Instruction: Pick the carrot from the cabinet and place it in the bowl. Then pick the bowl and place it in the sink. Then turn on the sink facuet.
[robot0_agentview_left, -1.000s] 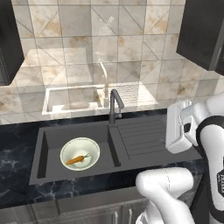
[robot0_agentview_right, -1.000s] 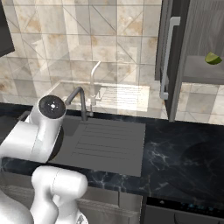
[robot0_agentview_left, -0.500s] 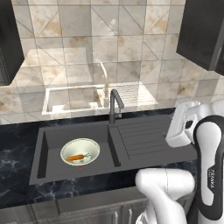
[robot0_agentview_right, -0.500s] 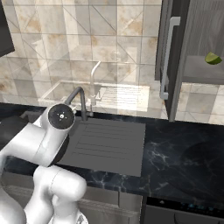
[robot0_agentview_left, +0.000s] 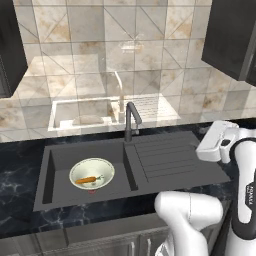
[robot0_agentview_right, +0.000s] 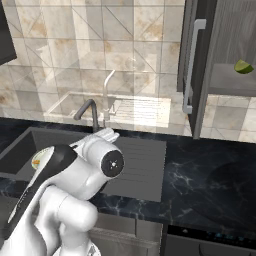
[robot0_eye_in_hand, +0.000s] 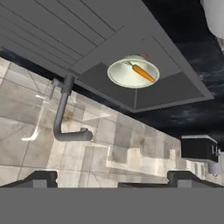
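Task status: two of the three stages read as complete. The sink (robot0_agentview_left: 165, 165), a dark grey basin with a ribbed drainboard on its right, is set into the black marble counter (robot0_agentview_left: 20, 165). The bowl (robot0_agentview_left: 91, 173) rests on the floor of the basin's left compartment, over the drain, and the carrot (robot0_agentview_left: 87, 179) lies inside it, roughly across its middle. The hand view confirms both: bowl (robot0_eye_in_hand: 133, 73) in the basin, carrot (robot0_eye_in_hand: 144, 73) in the bowl. The cabinet (robot0_agentview_right: 220, 80) stands open at upper right, and a rounded green fruit (robot0_agentview_right: 243, 66) sits on its shelf. The remaining stage is the sink facuet (robot0_agentview_left: 131, 120), which stands upright at the back edge of the basin between the basin and the drainboard; no water is visible at its spout, so it is judged to be off.

Arm pose: the arm is folded back towards the base, with the hand raised above the right end of the drainboard. The gripper (robot0_eye_in_hand: 112, 177) is empty, its jaws spread to full width. The hand camera looks across the sink at the faucet (robot0_eye_in_hand: 63, 109), well apart from it. The exact hand orientation is hard to fix, but the upside-down hand view shows that the hand is rolled over.
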